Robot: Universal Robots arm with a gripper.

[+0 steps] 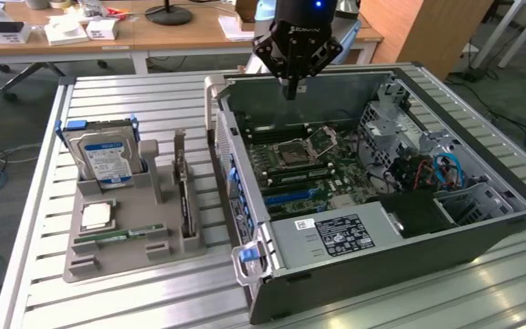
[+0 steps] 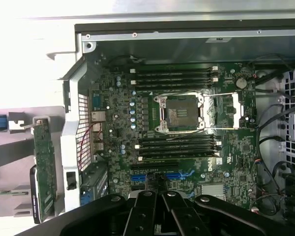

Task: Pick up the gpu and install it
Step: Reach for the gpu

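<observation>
The gpu (image 1: 181, 186) is a thin dark card standing on edge in a slot of the grey holder (image 1: 121, 257), at the exterior view's left of the open computer case (image 1: 382, 253). In the wrist view the gpu (image 2: 44, 169) lies beside the case wall, its silver bracket at one end. My gripper (image 1: 290, 90) hangs shut and empty above the case's far side, over the motherboard (image 1: 304, 168), well apart from the gpu. Its dark fingers (image 2: 145, 211) meet high above the memory slots (image 2: 179, 175).
The holder also carries a silver hard drive with a blue-white label (image 1: 104, 159), a processor chip (image 1: 96, 216) and a green memory stick (image 1: 121, 236). Inside the case sit the processor socket (image 2: 179, 113), cables (image 1: 446, 171) and a drive cage (image 1: 386, 113). A cluttered desk (image 1: 153, 34) stands behind.
</observation>
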